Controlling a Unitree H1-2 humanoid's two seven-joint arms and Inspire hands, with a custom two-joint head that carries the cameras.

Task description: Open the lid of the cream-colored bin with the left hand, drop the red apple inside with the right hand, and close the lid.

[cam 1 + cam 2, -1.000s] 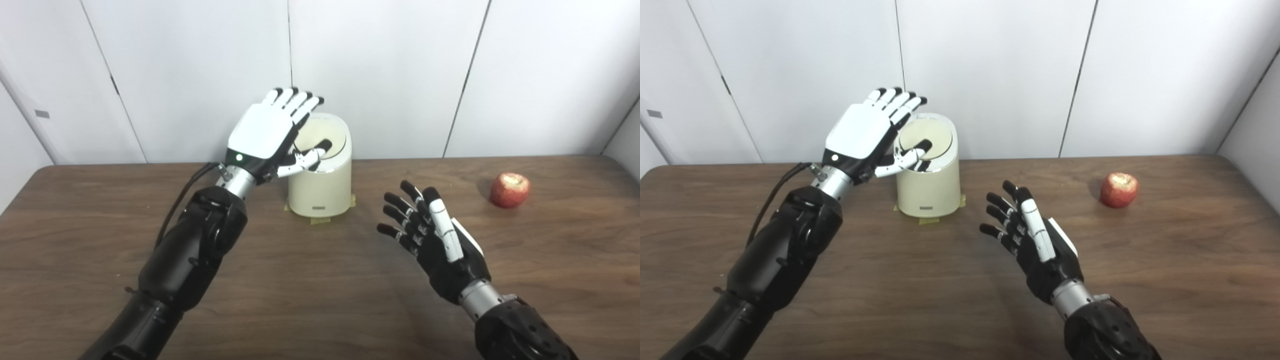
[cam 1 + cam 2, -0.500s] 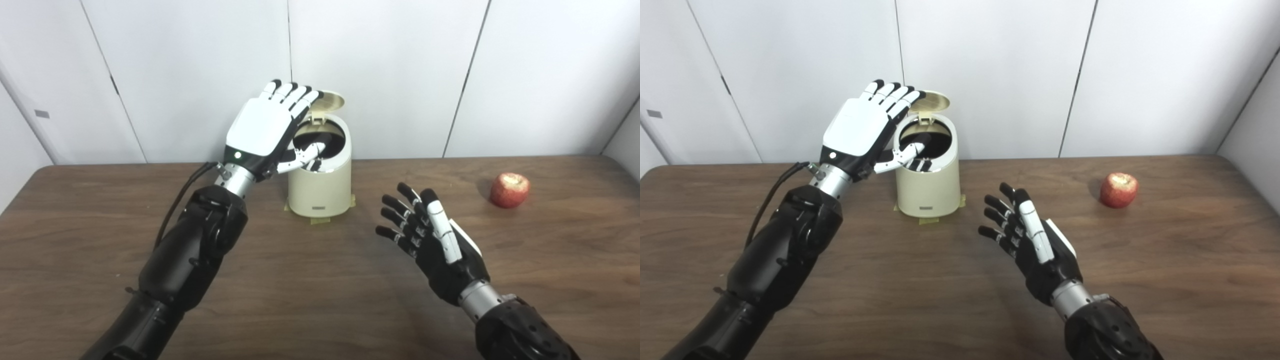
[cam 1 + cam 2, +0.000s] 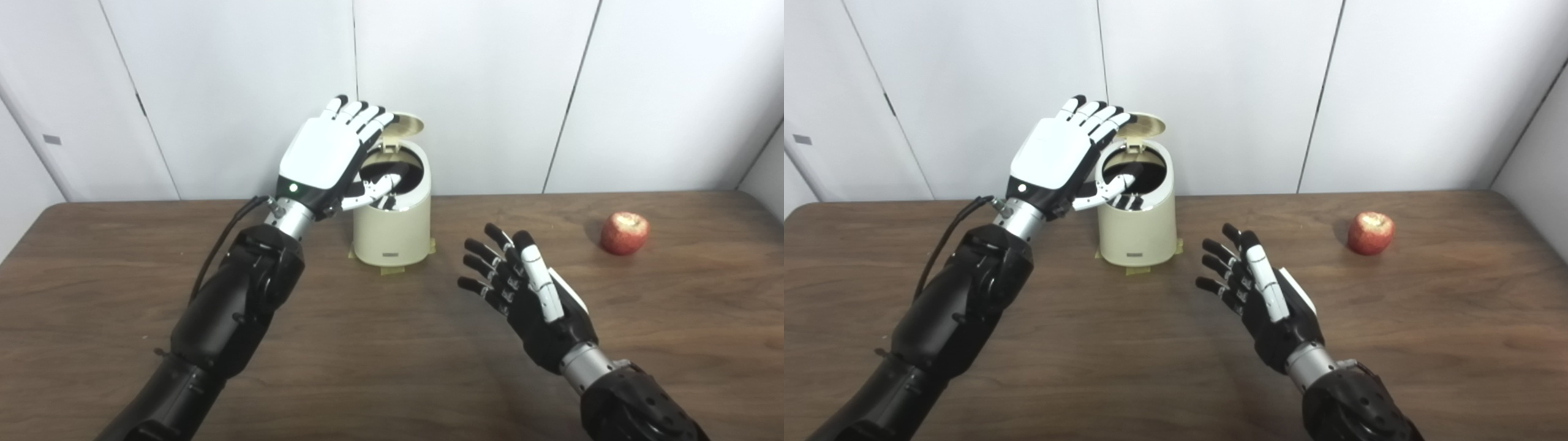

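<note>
At the far middle of the table (image 3: 122, 275) the bin (image 3: 392, 233) has its lid (image 3: 404, 124) up, left hand (image 3: 324, 153) beside it with fingers apart — the right hand (image 3: 533, 294), spread and empty, should reach right to the apple (image 3: 624, 233) without bumping the bin.

The table (image 3: 367, 367) shows dark wood grain with a dull sheen; the cream-colored bin (image 3: 392, 236) and its raised lid (image 3: 407, 124) look like smooth matt plastic; the red apple (image 3: 624, 233) has mottled, faintly glossy skin; the left hand (image 3: 321, 156) wears a glossy white shell; the right hand (image 3: 527, 294) is matt black, with bare metal at the wrist.
</note>
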